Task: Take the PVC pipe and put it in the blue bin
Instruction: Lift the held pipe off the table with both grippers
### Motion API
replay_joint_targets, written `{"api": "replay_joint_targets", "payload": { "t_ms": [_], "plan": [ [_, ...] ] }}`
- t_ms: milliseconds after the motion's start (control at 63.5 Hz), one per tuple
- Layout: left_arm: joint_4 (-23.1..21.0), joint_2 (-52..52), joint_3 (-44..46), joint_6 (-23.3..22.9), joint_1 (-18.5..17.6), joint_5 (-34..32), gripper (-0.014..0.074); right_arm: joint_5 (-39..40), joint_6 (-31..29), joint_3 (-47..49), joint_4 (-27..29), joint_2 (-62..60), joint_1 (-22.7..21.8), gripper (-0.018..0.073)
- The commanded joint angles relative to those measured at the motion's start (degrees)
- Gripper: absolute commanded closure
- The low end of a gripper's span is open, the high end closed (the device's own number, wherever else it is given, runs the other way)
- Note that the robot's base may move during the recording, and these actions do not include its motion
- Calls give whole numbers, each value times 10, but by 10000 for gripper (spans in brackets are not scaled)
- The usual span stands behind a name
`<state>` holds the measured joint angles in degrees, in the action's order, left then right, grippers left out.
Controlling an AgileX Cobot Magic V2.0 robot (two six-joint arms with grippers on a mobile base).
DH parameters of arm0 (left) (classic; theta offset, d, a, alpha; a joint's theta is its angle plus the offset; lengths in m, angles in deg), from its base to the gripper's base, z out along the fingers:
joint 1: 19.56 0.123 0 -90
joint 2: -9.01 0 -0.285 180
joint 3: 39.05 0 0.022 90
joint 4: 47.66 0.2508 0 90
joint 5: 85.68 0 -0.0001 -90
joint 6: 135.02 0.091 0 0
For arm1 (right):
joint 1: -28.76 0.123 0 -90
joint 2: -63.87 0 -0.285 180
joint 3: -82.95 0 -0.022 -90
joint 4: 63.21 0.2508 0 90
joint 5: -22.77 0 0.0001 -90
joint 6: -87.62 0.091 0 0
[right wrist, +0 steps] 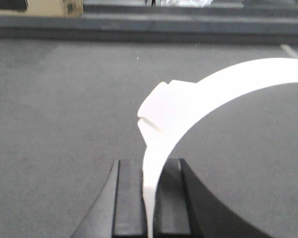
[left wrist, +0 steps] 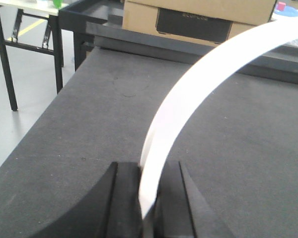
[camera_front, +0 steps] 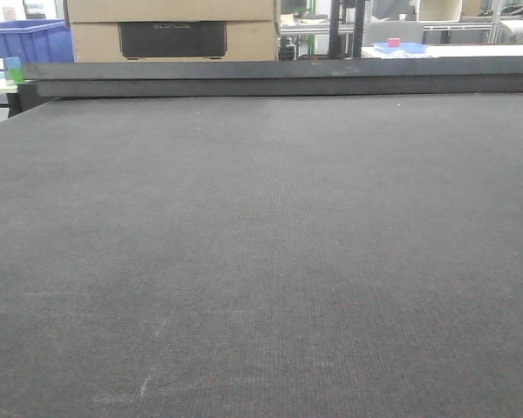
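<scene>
PVC pipe (left wrist: 193,99) in left end effector (left wrist: 151,171)

1. Table (camera_front: 261,261): dark grey top with a fine woven texture, flat, filling most of the front view.
2. Raised black rail (camera_front: 279,77) runs the full width of the far edge.
3. Pale scuffs (camera_front: 148,383) well in front of the rail, toward its left end.
4. Faint ring mark (left wrist: 129,88) near the rail.
5. Short pale streak (right wrist: 289,51) just in front of the rail, toward its right end.
</scene>
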<state>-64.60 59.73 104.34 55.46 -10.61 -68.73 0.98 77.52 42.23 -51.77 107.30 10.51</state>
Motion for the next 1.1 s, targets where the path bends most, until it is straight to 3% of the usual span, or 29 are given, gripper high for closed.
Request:
{"api": "replay_joint_targets", "payload": {
  "t_ms": [0, 126, 315, 520, 803, 977, 1087],
  "plan": [
    [-3, -10, -4, 1, -2, -31, 707, 13, -6, -2, -2, -17, -4, 721],
    [-20, -10, -4, 1, -2, -73, 707, 19, -6, 1, 0, -19, -4, 721],
    [-17, -28, -4, 1, -2, -75, 707, -35, -6, 24, 11, -31, 18, 721],
    [84, -114, -4, 1, -3, -68, 707, -33, -16, 25, 11, -77, 76, 721],
    [81, -168, -4, 1, -5, -50, 707, 63, -16, 21, 11, -109, 81, 721],
    [83, -169, -4, 1, -59, -76, 707, 68, -16, 21, 11, -109, 81, 721],
    [116, -166, -4, 1, -95, -77, 707, 67, -16, 21, 11, -109, 81, 721]
  ]
}}
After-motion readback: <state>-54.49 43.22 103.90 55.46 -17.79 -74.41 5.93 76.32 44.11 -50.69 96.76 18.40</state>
